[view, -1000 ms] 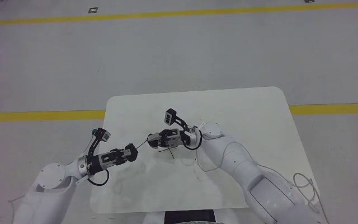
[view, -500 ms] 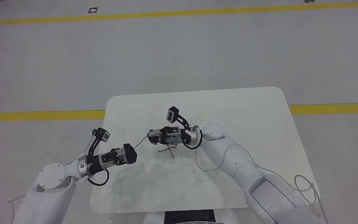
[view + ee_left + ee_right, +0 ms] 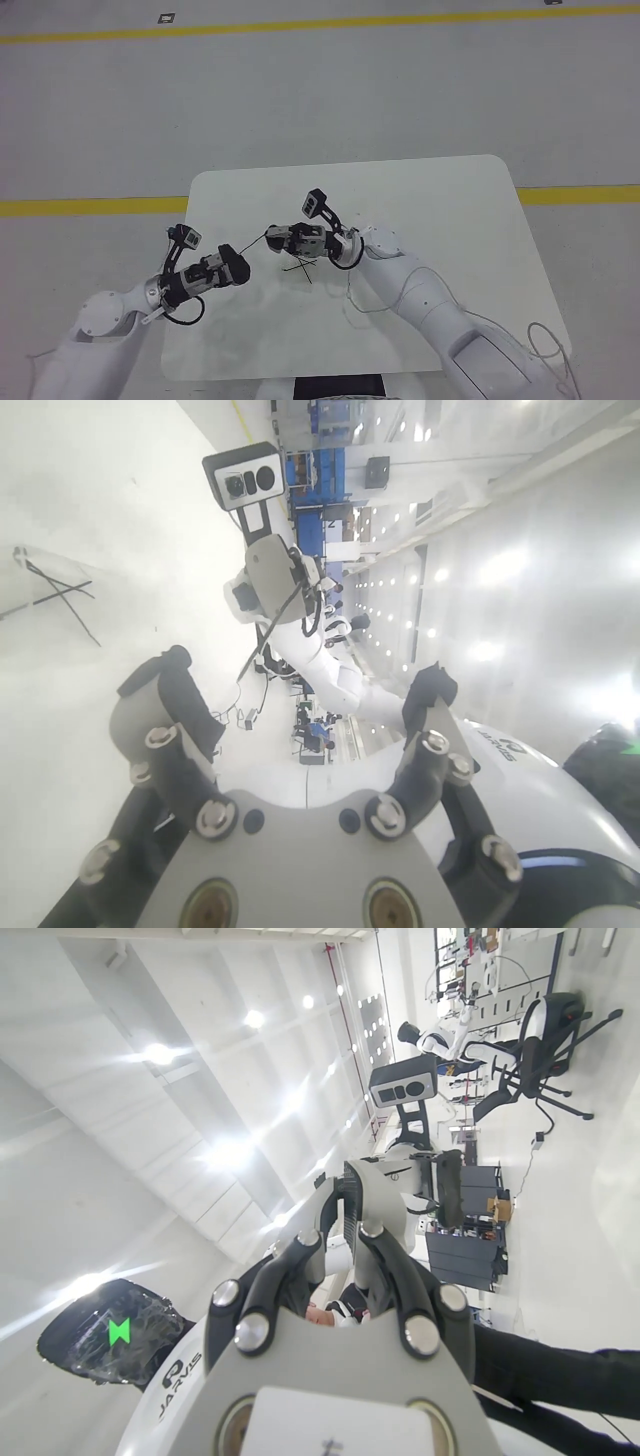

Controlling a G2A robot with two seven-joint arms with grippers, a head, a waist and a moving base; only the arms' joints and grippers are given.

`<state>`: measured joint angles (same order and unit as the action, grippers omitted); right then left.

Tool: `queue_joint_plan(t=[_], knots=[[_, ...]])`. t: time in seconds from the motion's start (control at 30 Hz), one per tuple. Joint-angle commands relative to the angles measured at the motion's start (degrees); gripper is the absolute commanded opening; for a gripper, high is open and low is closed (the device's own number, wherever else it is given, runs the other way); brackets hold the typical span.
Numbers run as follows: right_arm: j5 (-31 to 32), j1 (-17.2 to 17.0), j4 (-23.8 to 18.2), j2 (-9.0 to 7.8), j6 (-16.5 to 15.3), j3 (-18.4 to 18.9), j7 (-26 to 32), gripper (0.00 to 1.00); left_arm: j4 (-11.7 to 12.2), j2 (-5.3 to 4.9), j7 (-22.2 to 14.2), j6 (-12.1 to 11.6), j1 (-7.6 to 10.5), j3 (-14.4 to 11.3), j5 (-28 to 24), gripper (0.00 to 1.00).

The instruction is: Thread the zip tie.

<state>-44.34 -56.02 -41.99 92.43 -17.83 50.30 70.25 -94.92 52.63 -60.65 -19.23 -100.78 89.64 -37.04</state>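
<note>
Right gripper [image 3: 277, 600] clamps the zip tie [image 3: 256, 650]; we note its strap points toward the left gripper [image 3: 305, 670], which gapes empty near the free tip.

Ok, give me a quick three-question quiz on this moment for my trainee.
1. True or false: the left pincer is shut on the zip tie.
2. What holds that zip tie off the surface? A) the right pincer B) a person's hand C) nothing, it lies flat.
3. Fill in: the loose zip ties lie crossed on the white ____.

Key: 1 false, it is open and empty. 2 A. 3 table.
</note>
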Motion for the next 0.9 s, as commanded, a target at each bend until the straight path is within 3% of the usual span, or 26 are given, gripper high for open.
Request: queue_joint_plan(t=[0.0, 0.1, 0.33, 0.57, 0.87], knots=[[0.19, -0.71, -1.02, -0.09, 0.07, 0.05, -0.34, 0.0, 0.24, 0.19, 1.47, -0.25, 0.09, -0.24, -1.75, 1.0], [-0.2, -1.62, -2.19, -0.2, 0.03, 0.21, 0.46, 0.0, 0.69, 0.43, 1.69, -0.03, 0.26, -0.58, -5.12, 1.0], [-0.12, -1.72, -2.33, -0.21, 0.09, 0.2, 0.12, 0.0, 0.69, 0.43, 1.69, -0.03, 0.26, -0.58, -5.12, 1.0], [1.6, -4.07, -6.54, -0.93, 0.12, 0.94, -1.98, 0.0, -0.16, 0.98, -0.15, 4.85, 0.73, -3.02, -13.55, 1.0], [2.27, -4.8, -7.75, -1.1, -0.39, 1.13, -3.22, 0.0, 0.14, 0.94, 0.16, 4.95, 1.22, -2.71, -12.04, 1.0]])
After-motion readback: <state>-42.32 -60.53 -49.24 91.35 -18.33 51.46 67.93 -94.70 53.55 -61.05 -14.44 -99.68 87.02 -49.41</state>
